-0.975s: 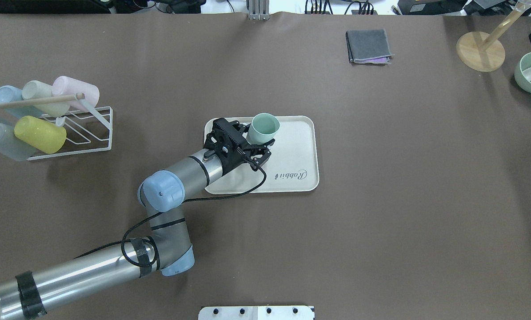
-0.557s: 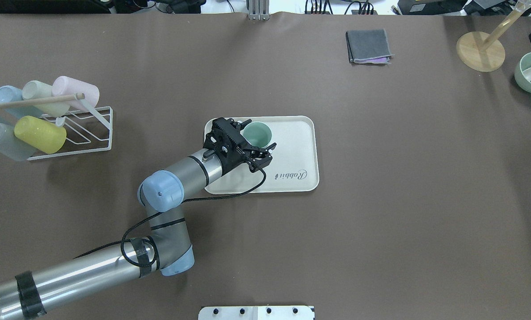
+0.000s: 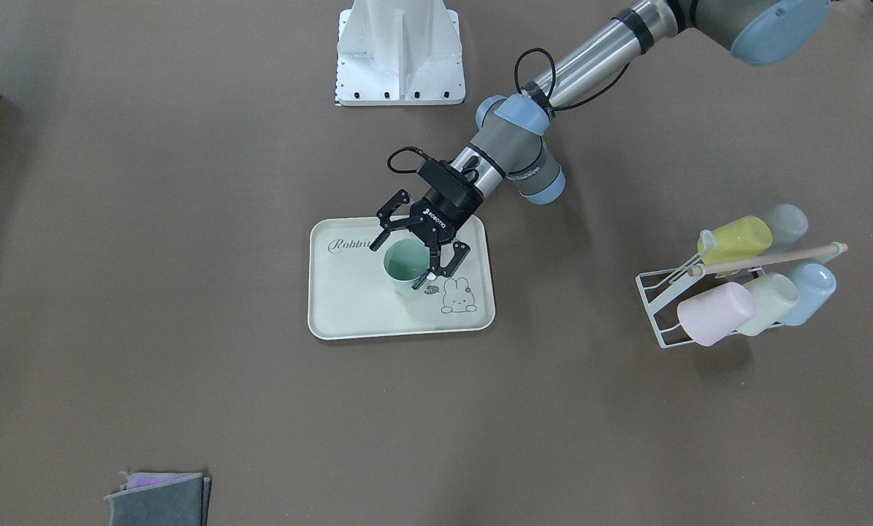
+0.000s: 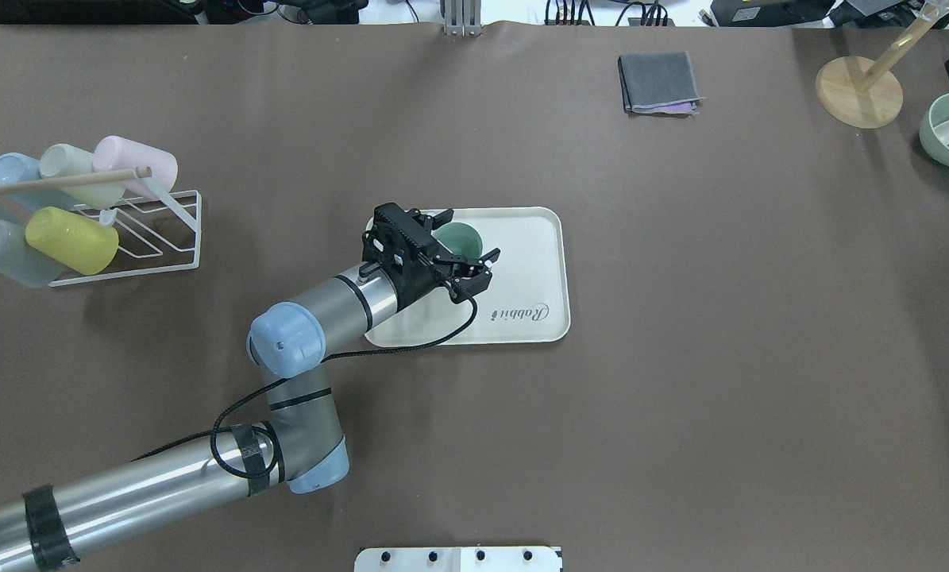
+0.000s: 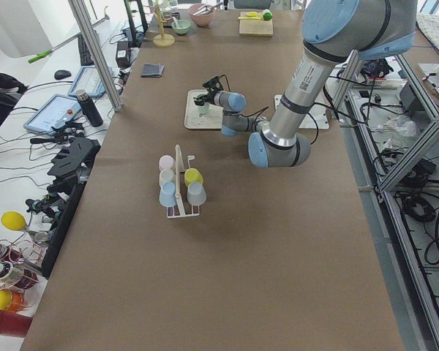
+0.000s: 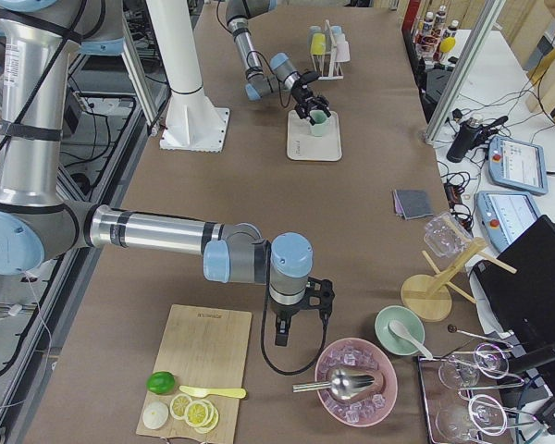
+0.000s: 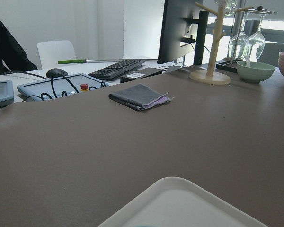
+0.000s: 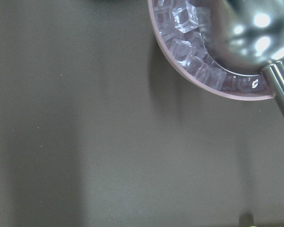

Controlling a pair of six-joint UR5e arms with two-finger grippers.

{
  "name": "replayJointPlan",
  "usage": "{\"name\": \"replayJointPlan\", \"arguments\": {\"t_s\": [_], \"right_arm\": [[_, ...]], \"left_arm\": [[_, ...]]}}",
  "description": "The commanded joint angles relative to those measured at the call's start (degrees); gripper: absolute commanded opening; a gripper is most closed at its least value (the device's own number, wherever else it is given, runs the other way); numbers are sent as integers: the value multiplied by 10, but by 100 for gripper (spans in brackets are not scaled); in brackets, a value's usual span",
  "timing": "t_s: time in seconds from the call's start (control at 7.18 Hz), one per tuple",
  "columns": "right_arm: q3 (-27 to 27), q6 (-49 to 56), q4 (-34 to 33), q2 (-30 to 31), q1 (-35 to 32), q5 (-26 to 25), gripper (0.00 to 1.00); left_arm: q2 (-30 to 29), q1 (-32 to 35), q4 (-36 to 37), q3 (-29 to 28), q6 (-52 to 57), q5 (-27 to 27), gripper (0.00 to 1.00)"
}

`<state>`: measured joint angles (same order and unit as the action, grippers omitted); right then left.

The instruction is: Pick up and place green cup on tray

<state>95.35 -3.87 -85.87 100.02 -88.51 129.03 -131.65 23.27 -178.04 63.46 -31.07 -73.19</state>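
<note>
On the cream tray (image 4: 526,254), toward its 11 o'clock corner as seen from overhead with 12 o'clock pointing away from the robot, the green cup (image 4: 457,238) stands upright, mouth open to the ceiling. The left gripper (image 4: 468,235) reaches in from 8 o'clock with its two black fingers (image 4: 441,215) spread wide, one at the cup's 11 o'clock side and the other at its 4 o'clock side. The cup sits between them without being pinched; whether either fingertip brushes its wall cannot be told. The cup is near the tray's far rim, with only a narrow strip of tray beyond it at 12 o'clock. Bare tray lies open toward 3 and 5 o'clock, as far as the grey script (image 4: 520,312) at the near right corner. Around the tray the brown table (image 4: 760,357) is open on every side. A white wire rack (image 4: 168,234) of pastel cups (image 4: 73,238) stands well apart at 9 o'clock, and a folded grey cloth (image 4: 658,82) lies well apart at 1 o'clock. Far off at the table's right end, the right gripper (image 6: 301,314) hangs just beside a pink bowl of ice (image 8: 203,71) holding a metal scoop (image 8: 248,28). Only a side view shows this gripper, and it is spread wide open
</note>
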Motion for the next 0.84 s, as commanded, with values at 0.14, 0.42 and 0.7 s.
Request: {"name": "replayJointPlan", "arguments": {"t_s": [0.14, 0.42, 0.7], "right_arm": [[0, 0, 1, 0, 0, 1, 100], [0, 0, 3, -1, 0, 1, 100], [0, 0, 3, -2, 0, 1, 100]], "left_arm": [[-4, 25, 15, 24, -18, -52, 98], [-2, 62, 120, 93, -50, -118, 98], [-6, 117, 283, 173, -61, -243, 98]]}}
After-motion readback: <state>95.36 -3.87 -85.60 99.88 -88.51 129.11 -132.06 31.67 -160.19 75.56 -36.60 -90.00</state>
